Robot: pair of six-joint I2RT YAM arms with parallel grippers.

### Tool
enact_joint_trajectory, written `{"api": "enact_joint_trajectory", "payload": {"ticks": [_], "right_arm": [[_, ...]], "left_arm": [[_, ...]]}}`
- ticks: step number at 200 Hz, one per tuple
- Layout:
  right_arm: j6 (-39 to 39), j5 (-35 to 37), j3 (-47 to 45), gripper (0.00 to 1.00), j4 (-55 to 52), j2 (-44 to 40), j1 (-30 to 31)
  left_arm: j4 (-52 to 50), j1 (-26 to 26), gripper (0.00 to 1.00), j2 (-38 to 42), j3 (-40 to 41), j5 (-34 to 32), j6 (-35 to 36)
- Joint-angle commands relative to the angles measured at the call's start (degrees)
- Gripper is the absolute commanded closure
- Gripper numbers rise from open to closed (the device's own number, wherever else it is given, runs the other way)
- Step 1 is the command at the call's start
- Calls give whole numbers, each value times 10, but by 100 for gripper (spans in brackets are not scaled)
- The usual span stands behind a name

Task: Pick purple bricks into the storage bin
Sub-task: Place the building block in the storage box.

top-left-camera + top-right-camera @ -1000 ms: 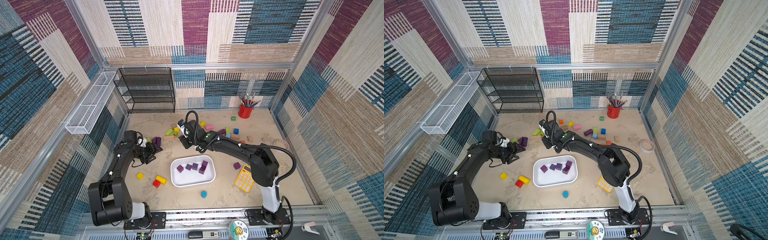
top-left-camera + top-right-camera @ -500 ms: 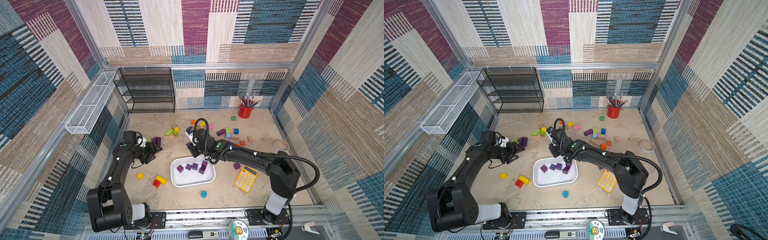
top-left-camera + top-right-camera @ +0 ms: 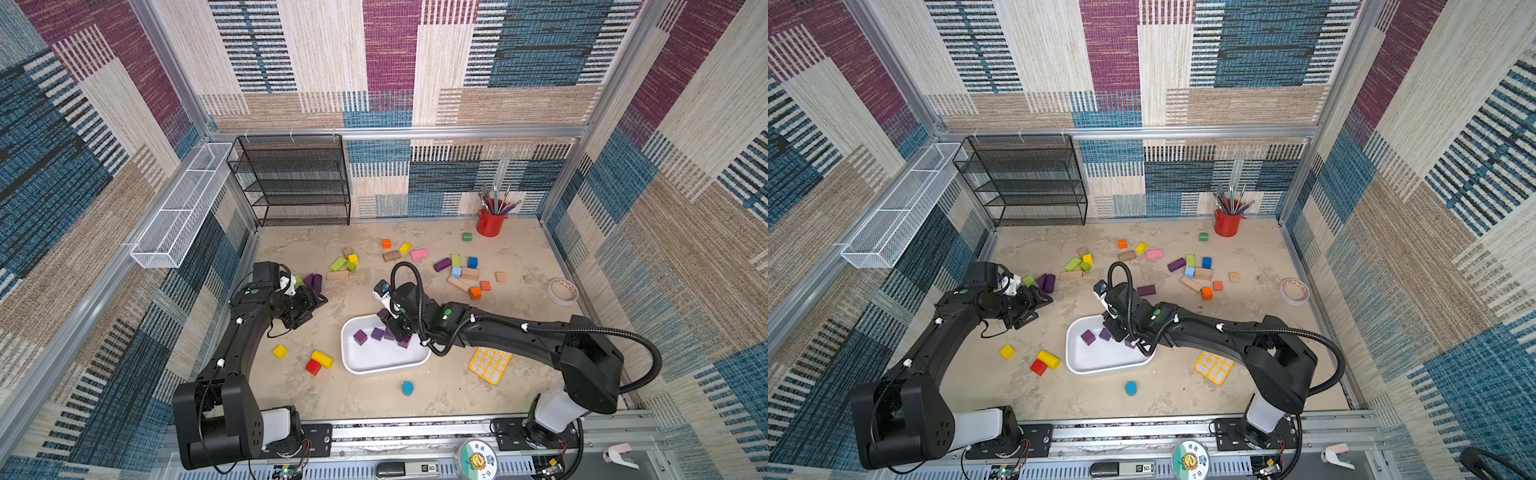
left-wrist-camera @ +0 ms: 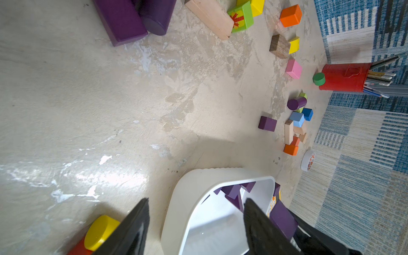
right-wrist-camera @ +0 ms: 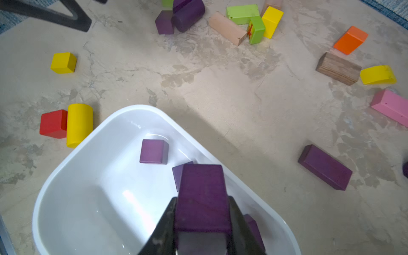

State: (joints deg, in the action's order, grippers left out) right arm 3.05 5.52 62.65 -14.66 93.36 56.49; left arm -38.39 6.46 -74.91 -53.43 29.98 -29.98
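Our right gripper [image 5: 202, 205] is clamped on a purple brick [image 5: 202, 187] above the storage bin [image 5: 84, 176], near one wall and over bricks already inside [image 5: 154, 152], so we judge that releasing here could bounce it off them and over the rim.

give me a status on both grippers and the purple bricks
Right gripper shut on purple brick, above storage bin. Left gripper open, empty. Nothing in the way.

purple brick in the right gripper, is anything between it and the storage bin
Nothing blocks it: the purple brick hangs over the open storage bin. A purple cube already inside lies partly under it.
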Motion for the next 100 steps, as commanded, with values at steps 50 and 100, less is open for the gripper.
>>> {"api": "enact_joint_trajectory", "payload": {"ticks": [50,100], "right_arm": [[-53,-16,-33,72,38,9,27],[-84,-14,-32,73,25,32,41]], "left_arm": [[-6,-19,28,3,-8,-40,6],[-13,-30,28,11,-12,-60,13]]}}
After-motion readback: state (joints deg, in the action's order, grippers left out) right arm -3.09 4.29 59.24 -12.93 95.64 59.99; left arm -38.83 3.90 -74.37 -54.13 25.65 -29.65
